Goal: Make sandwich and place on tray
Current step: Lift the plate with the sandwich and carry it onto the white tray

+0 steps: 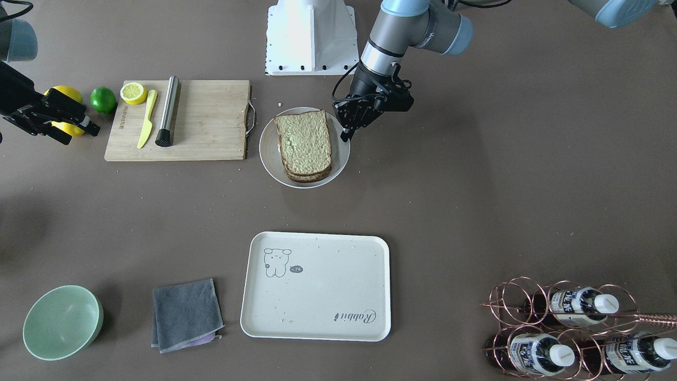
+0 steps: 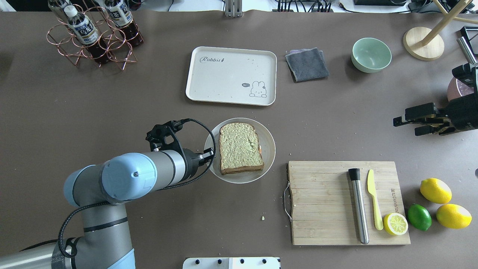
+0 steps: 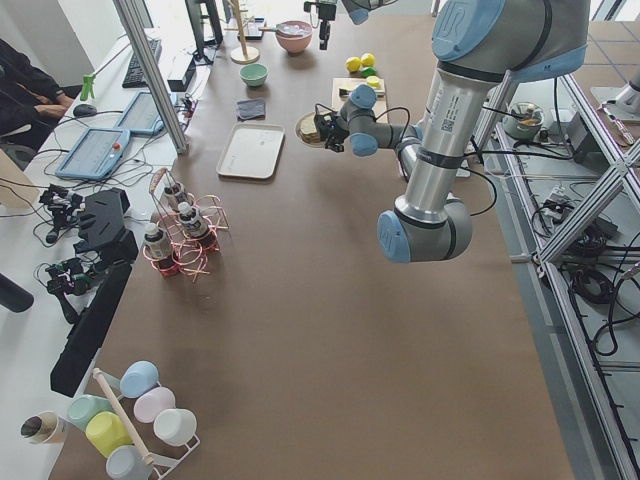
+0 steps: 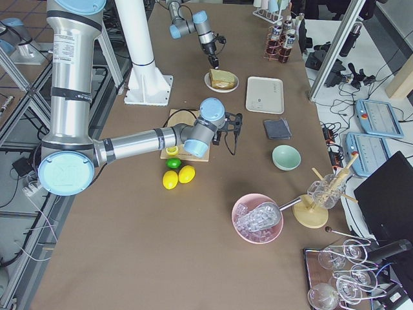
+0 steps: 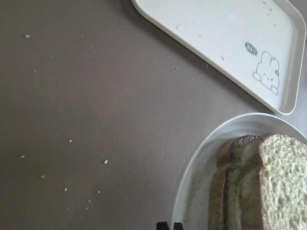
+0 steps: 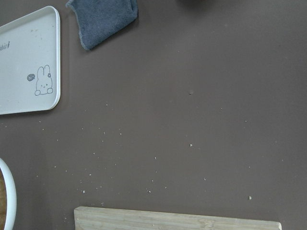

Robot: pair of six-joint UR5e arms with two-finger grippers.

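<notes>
On the brown tabletop [image 2: 112,123], overhead view, entries left to right.

1. Copper wire rack of dark bottles [image 2: 91,41]: far corner, 10 o'clock of the plate.
2. Left gripper [image 1: 345,137]: fingers drawn narrow, tips at the plate's rim on its 9 o'clock side; they pinch the rim.
3. Round white plate [image 2: 267,164]: carries the sandwich.
4. Sandwich of two tan-green bread slices with dark brown crust [image 2: 241,147]: stacked flat on the plate, an orange sliver at its 3 o'clock edge.
5. Cream-white rectangular plastic tray [image 2: 224,80]: 12 o'clock of the plate, apart from it; crumbs on it.
6. Grey folded cloth [image 2: 307,64]: just beside the tray, 3 o'clock.
7. Wooden cutting board [image 2: 321,201]: 4 o'clock of the plate.
8. Pale green bowl [image 2: 371,55]: 3 o'clock of the cloth.
9. Right gripper [image 2: 406,127]: fingers spread wide, holding nothing; 3 o'clock of the plate, well apart.
</notes>
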